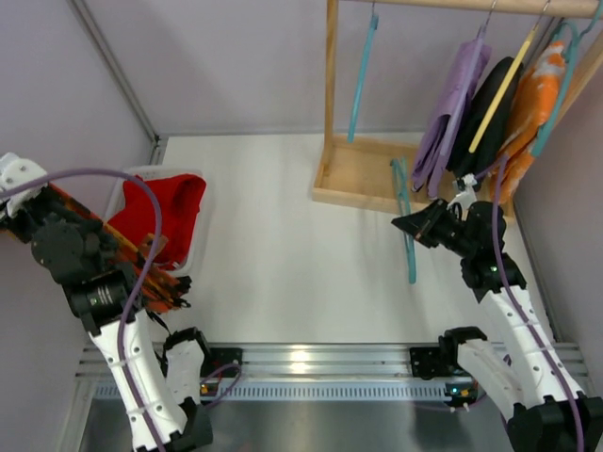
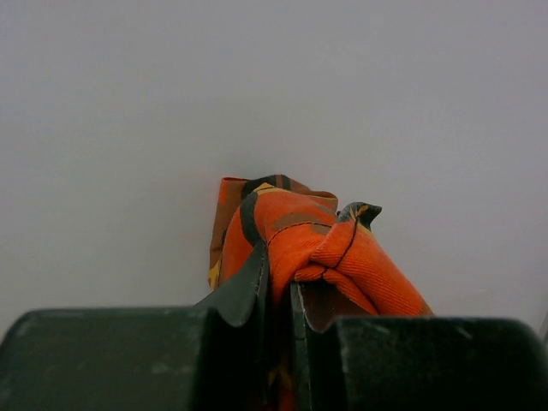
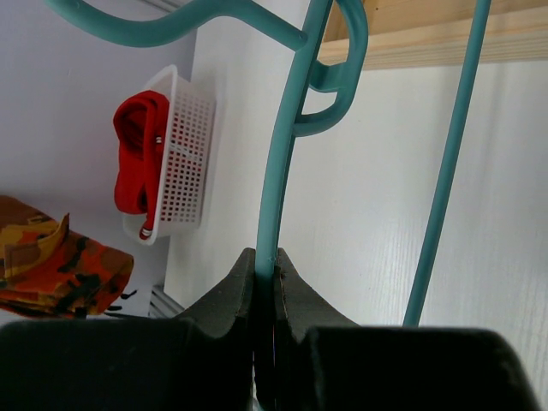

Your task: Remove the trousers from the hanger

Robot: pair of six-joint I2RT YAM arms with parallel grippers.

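Here, at the near left, the left gripper (image 2: 278, 287) is squeezed narrow on a bunched fold of the trousers (image 2: 291, 235). The cloth is orange, blotched with red, yellow and black, and it is crumpled in front of a grey wall (image 2: 128, 103). Across the table (image 1: 283, 245), well apart from the trousers, the right gripper (image 3: 274, 270) is pinched tight on the thin teal hanger (image 3: 289, 145), which is bare of cloth. Farther back on the left, a white basket (image 1: 115, 200) holds a red cloth (image 1: 174, 202). At the far right, a wooden rack (image 1: 332, 94) carries a purple garment (image 1: 452, 104), a black garment (image 1: 490, 113) and an orange-and-white garment (image 1: 532, 104), with a second teal hanger (image 1: 361, 80) beside them.
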